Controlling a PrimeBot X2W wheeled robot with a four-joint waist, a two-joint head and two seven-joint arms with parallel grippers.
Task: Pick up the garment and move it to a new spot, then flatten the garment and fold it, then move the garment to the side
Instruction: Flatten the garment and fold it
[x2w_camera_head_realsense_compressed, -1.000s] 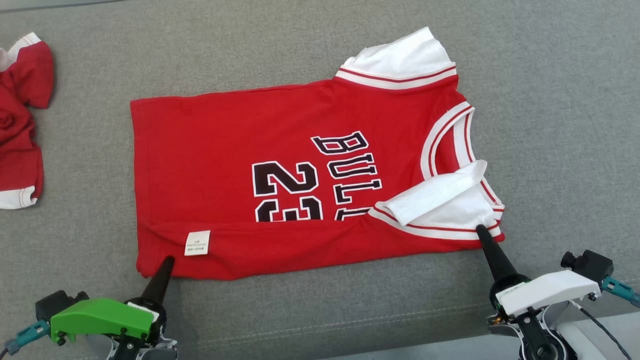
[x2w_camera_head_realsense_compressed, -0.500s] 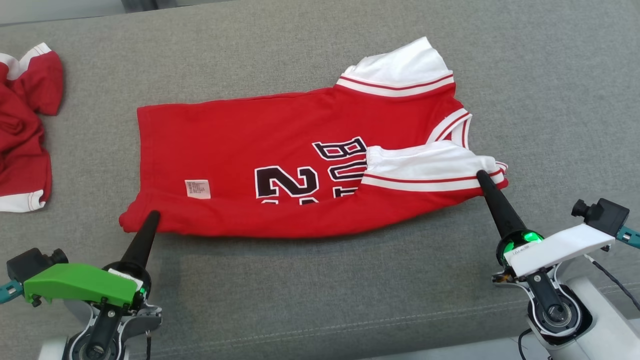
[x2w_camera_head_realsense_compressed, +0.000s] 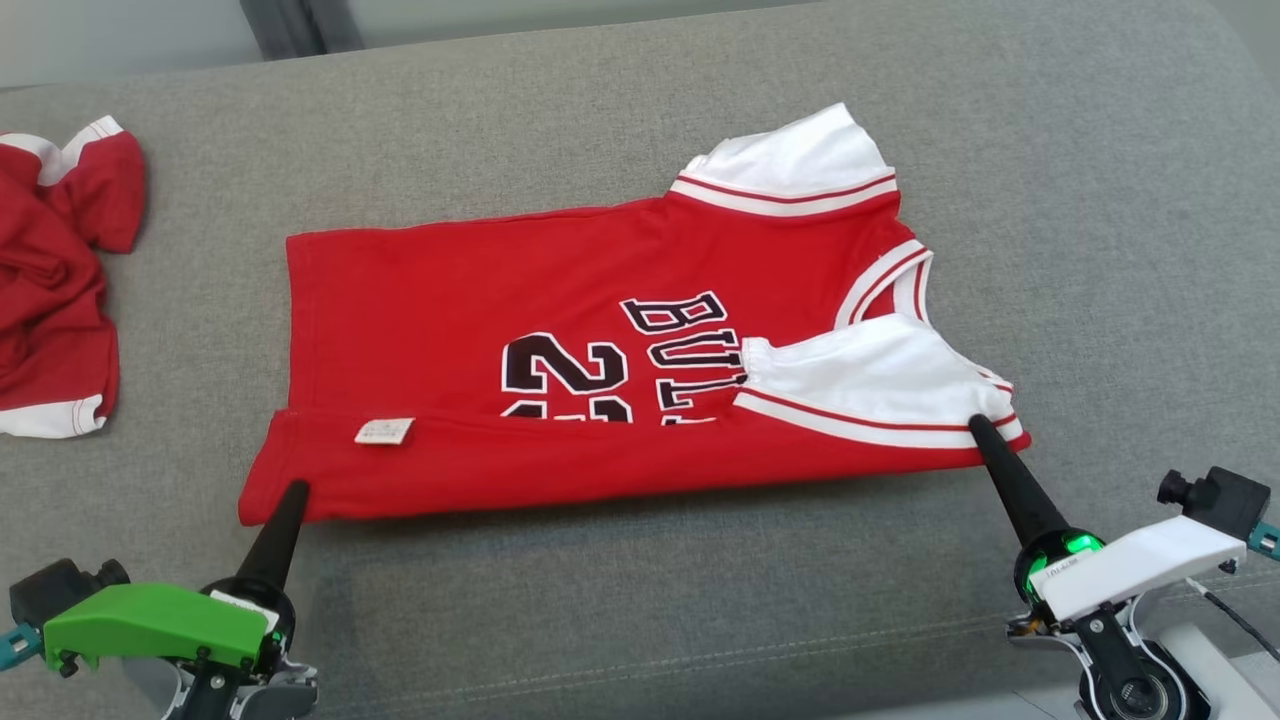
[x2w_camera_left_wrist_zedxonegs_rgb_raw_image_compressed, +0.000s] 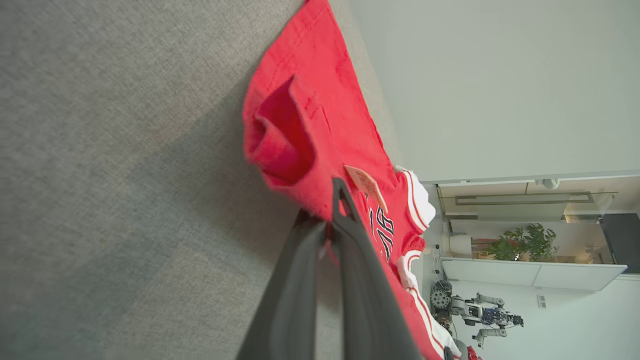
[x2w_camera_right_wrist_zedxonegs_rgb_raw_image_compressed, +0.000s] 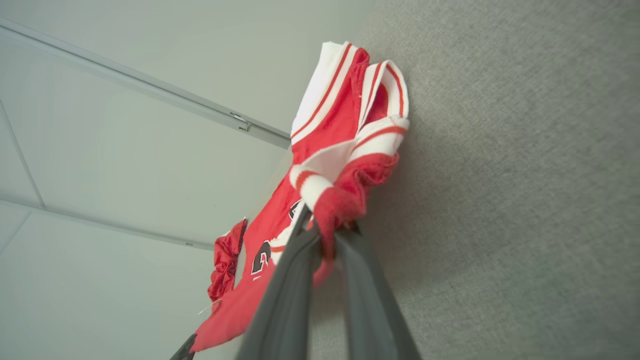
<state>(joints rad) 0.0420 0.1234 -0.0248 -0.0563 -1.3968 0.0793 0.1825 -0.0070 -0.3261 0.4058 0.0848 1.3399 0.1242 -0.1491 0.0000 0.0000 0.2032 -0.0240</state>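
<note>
Light in the head view is bright, even and diffuse, with no hard glare. The garment (x2w_camera_head_realsense_compressed: 600, 300) casts just a soft, narrow shadow along its near edge onto the grey bench (x2w_camera_head_realsense_compressed: 640, 620), and its white sleeves verge on washed out. That view is sharp throughout. In the left wrist view a broad, dim shadow spreads over the bench fabric beside the lifted hem, and the left gripper (x2w_camera_left_wrist_zedxonegs_rgb_raw_image_compressed: 322, 202) is blurred, too close for focus. The right gripper (x2w_camera_right_wrist_zedxonegs_rgb_raw_image_compressed: 327, 225) is likewise soft in its own view, with a faint shadow on the weave beside the cloth.
</note>
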